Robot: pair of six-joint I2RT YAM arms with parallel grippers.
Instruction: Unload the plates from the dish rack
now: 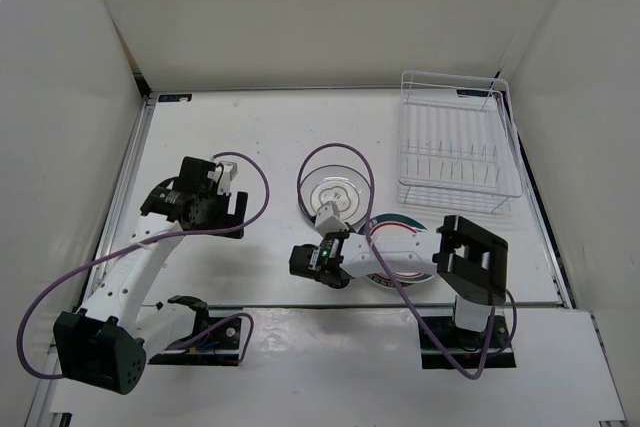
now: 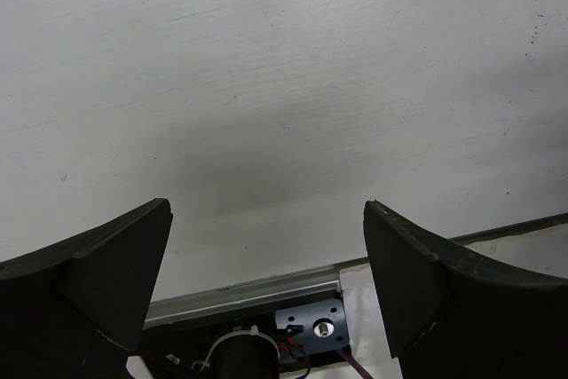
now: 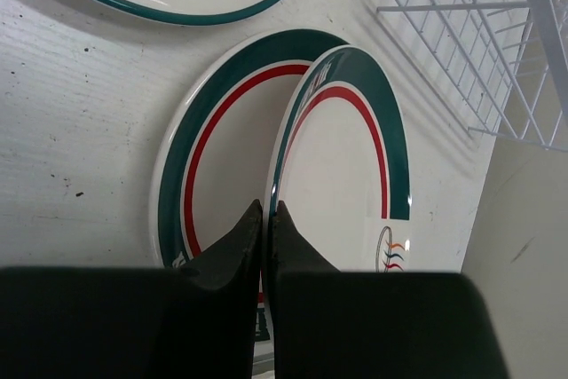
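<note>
The dish rack [image 1: 452, 162] stands at about 2 o'clock on the white surface [image 1: 270, 127], close to the right wall. The plates in view are out on the surface, toward the rack's 8 o'clock.

The right gripper [image 3: 266, 209] has its jaws pinched nearly together on the rim of the held plate [image 3: 342, 166] — white, with a dark green rim, a red ring and a small logo near its edge. This plate is tilted up on its edge. Its raised side leans over the flat plate [image 3: 222, 157], which has the same pattern and lies on the surface just at its 9 o'clock. From the top view the two overlap beneath the right arm, and I cannot tell them apart there.

A third plate [image 1: 335, 192] lies flat at 12 o'clock from the right gripper, near the middle of the surface. It is pale with a thin teal edge, and a purple cable [image 1: 335, 146] arcs over it.

The left gripper [image 2: 266, 206] sits well apart at 9 o'clock — jaws spread wide, nothing between them, only the bare surface below.
</note>
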